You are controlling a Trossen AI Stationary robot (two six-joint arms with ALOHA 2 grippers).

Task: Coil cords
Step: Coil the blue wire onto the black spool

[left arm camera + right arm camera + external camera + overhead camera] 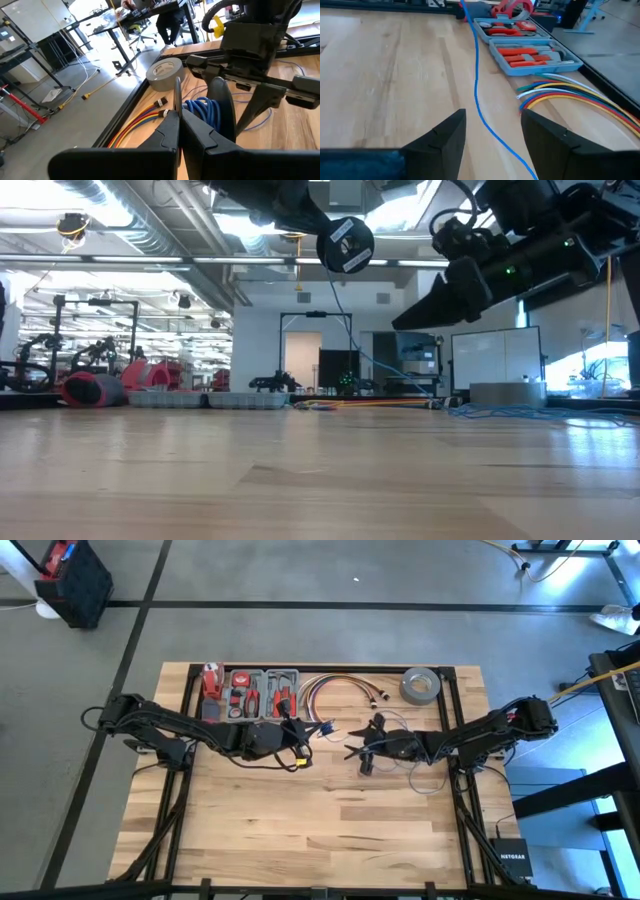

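**Two arms meeting over a thin blue wire**

Both arms are reaching in toward the middle of the wooden table (300,830). In the high view, the left gripper (318,728) is sitting just left of the centre of the frame, and its fingers are pressed tight together. In the left wrist view those two dark fingers (172,132) are pinching the thin rim of a black spool of blue wire.

The right gripper (356,752) is sitting just right of the centre in the high view, close to the left one. Its fingers are standing about half open and nothing is between them. In the right wrist view the blue wire (476,85) is running up the middle of the frame, from between the two dark fingers (442,137) toward the top. A bunch of the same wire (202,107) is wound on the spool in the middle of the left wrist view.

In the low view a small round black disc (345,244) is hanging near the top centre, with the thin wire dropping down from it.

Along the top edge of the table in the high view, a grey tool tray (255,692) is lying at the left, a bundle of coloured cables (340,690) is lying in the middle, and a grey tape roll (421,686) is lying at the right.
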